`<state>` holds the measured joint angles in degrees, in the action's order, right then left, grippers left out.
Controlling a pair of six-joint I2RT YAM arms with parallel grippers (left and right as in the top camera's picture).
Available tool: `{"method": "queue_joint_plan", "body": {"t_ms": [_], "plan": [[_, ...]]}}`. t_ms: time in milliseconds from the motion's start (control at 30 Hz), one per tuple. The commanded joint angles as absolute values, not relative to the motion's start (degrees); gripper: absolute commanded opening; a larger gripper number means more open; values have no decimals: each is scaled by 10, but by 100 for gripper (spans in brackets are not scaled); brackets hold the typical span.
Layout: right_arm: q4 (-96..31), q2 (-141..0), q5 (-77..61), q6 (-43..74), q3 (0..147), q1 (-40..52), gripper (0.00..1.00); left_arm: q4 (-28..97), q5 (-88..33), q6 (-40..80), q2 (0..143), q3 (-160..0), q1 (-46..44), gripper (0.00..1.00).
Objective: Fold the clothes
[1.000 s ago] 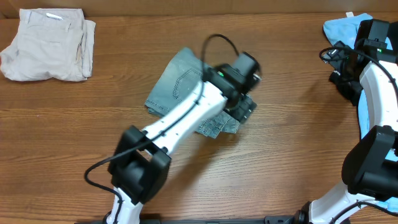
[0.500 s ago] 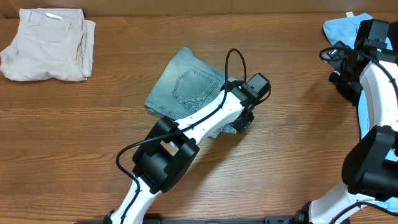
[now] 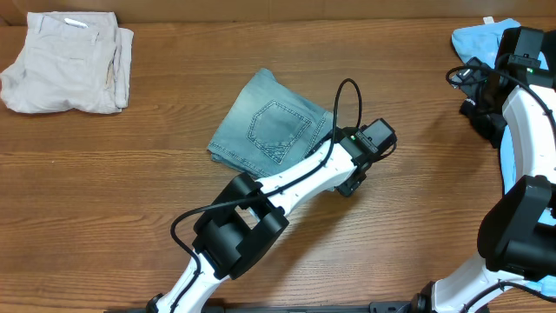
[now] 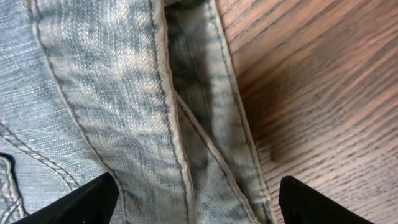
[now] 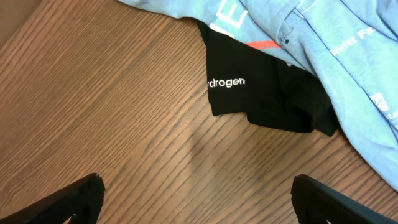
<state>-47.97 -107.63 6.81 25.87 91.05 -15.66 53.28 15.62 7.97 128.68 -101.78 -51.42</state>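
Because the left jaws stand wide open over the right edge of the denim shorts (image 4: 124,93), where stacked hems run between the two tips and bare tabletop (image 4: 323,74) lies under one of them, closing here could go badly. My guess is they would catch only the top layer and peel the fold apart, or bunch both layers and drag the whole bundle askew. A low sweep across that edge could also flip the loose hem out. The denim looks thick, so I would expect a half-pinched layer to slip free.

The left arm (image 3: 295,178) reaches diagonally from the near edge across the tabletop. Its wrist sits at the right side of the denim shorts, which lie folded near the middle with a back pocket facing up.

The right arm (image 3: 521,113) is drawn up at the far right. Its jaws are open too, hovering over wood just short of the black garment (image 5: 261,93) and the T-shirt (image 5: 336,37) draped over it. Beige shorts (image 3: 65,61) rest folded at the far left.
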Motion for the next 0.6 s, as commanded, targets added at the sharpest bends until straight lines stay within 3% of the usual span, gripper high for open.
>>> {"method": "queue_joint_plan", "body": {"t_ms": [0,367,567], "plan": [[-476,-1074,70,262,923,-155,100,535,182,99,1291,-1025,-513,85],[-476,-1074,70,262,923,-155,100,509,165,99,1291,-1006,-517,88],[-476,-1074,70,262,923,-155,100,540,281,148,1291,-1011,-535,84]]}}
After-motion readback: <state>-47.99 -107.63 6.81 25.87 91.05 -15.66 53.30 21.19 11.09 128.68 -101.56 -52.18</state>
